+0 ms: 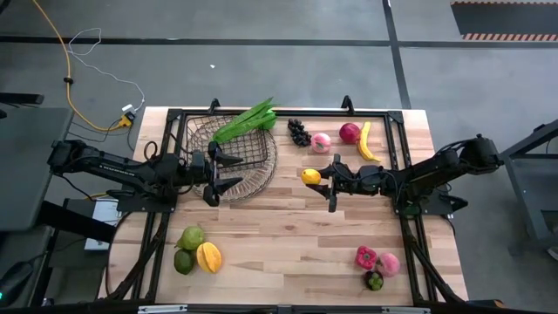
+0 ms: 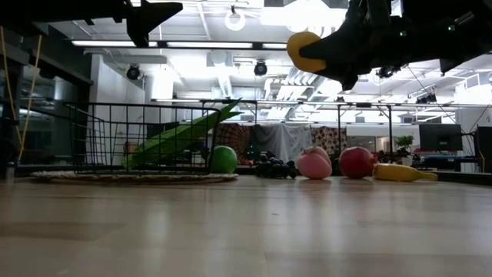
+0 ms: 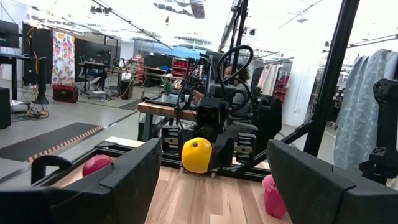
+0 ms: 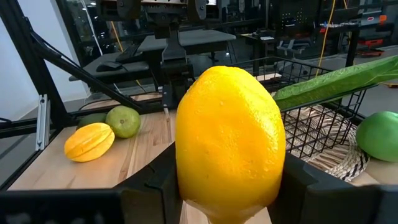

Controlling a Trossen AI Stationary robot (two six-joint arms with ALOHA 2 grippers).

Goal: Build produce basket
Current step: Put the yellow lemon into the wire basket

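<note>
The dark wire basket (image 1: 228, 150) stands on a woven mat at the table's far left. A long green leafy stalk (image 1: 248, 122) leans out over its far rim. A green round fruit (image 4: 378, 135) lies at the basket's edge. My left gripper (image 1: 237, 172) hovers open above the basket's right part, holding nothing, and points at the right arm. My right gripper (image 1: 321, 179) hangs above the table's middle, shut on a yellow lemon (image 1: 311, 177), just right of the basket. The low view shows the lemon (image 2: 304, 50) high above the tabletop. My right gripper pinches the lemon between its two fingers, which lie on its opposite sides (image 4: 186, 163). The fingers come level from the table's right side, pointing toward the basket. The lemon sticks out past the fingertips (image 2: 338, 54) and is lifted clear of the table.
Dark grapes (image 1: 299, 132), a pink fruit (image 1: 322, 141), a red apple (image 1: 350, 133) and a banana (image 1: 366, 141) lie at the far edge. Two green fruits (image 1: 187, 249) and a yellow starfruit (image 1: 208, 256) lie near left. Red, pink and purple pieces (image 1: 375, 266) lie near right. A black frame (image 1: 288, 112) borders the table.
</note>
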